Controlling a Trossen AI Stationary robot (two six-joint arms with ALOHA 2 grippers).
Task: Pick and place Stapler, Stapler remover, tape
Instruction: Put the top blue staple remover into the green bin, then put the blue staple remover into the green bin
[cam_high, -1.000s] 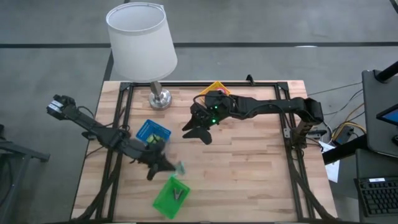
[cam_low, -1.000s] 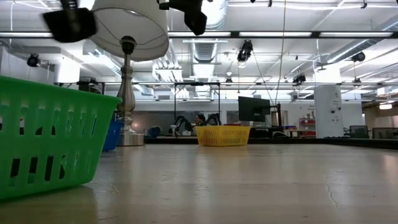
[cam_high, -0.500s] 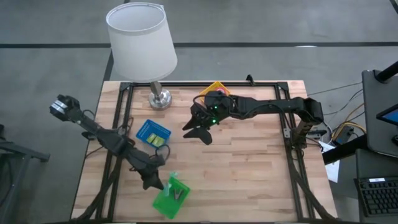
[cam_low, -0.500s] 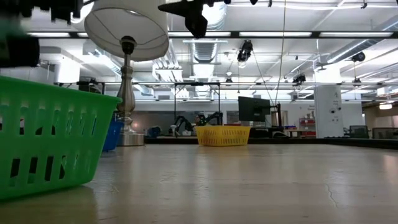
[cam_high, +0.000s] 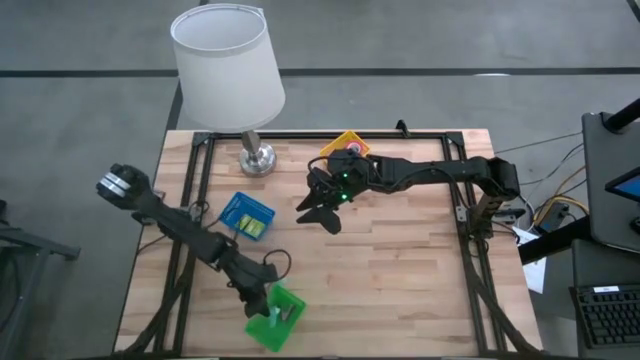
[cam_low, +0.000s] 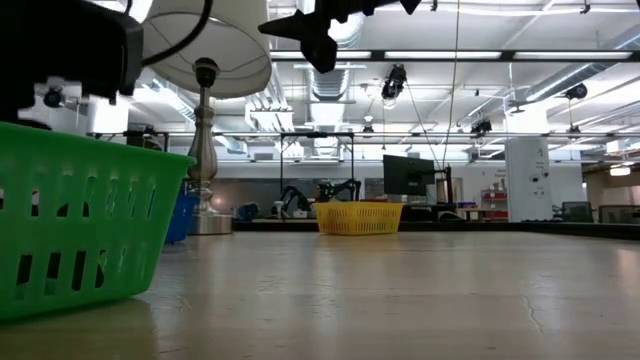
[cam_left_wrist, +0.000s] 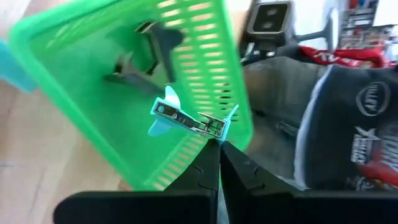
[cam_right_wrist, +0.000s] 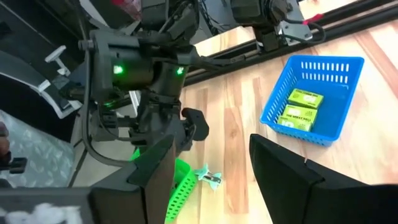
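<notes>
- Pinching the light blue staple remover (cam_left_wrist: 186, 119) by one thin wing, left gripper (cam_left_wrist: 217, 163) closed tight above the green basket (cam_left_wrist: 205, 62).
- Looks light, stiff, slick; safer held at the hinge.
- Farther off, right gripper (cam_high: 315, 212) half open, empty, over mid-table.

- Baskets: three on the table. One green basket (cam_high: 275, 318) at the near edge, one blue basket (cam_high: 246, 214) mid-left, one yellow basket (cam_high: 345, 143) at the far side.
- Lime-green oblong boxes (cam_right_wrist: 301, 107): two counted in the blue basket, lying side by side.
- Stapler removers: three. One light-blue stapler remover (cam_left_wrist: 189, 119) above the green basket, another on the table beside it, one dark stapler remover (cam_left_wrist: 147, 55) lying inside it.
- Lamps: one, a white-shaded lamp (cam_high: 227, 63) at the far-left corner.
- Robot arms: two, each with one gripper: left gripper (cam_high: 256, 297), right gripper (cam_high: 316, 208).
</notes>
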